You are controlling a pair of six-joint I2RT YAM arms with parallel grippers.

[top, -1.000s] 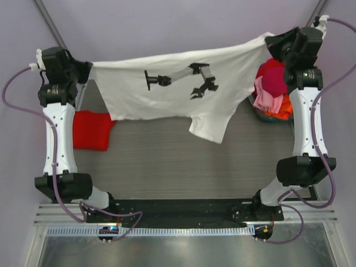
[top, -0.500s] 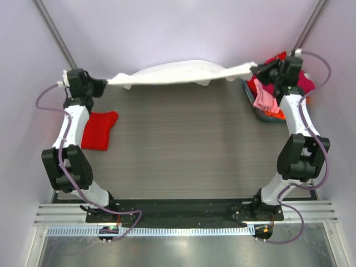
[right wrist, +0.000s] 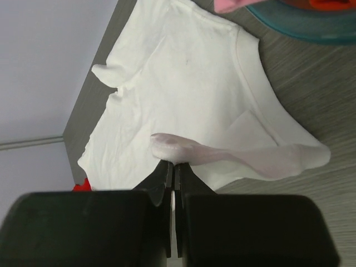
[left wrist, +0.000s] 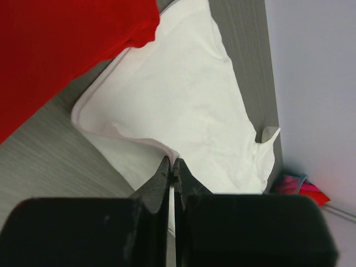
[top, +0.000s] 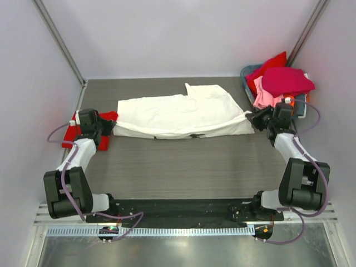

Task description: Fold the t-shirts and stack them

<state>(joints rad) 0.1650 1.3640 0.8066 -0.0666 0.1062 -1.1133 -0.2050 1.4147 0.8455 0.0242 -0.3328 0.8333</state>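
The large white t-shirt (top: 178,114) lies spread flat across the middle of the table (top: 183,161) in the overhead view, stretched left to right. Only a trace of black print shows at its lower edge, so it seems to lie face down. The left gripper (top: 111,127) sits low at the shirt's left end with its jaws pinched shut on a thin fold of the hem. The right gripper (top: 251,118) is likewise clamped on the cloth at the right end. Holding both ends apart probably keeps the fabric taut and smooth, ready for folding. A folded red t-shirt (top: 69,132) rests at the left edge, just beside the left gripper and partly under it, likely the start of the stack. At upper right, the basket (top: 245,82) holds the unfolded magenta shirt (top: 283,80) and pink shirt (top: 261,97).
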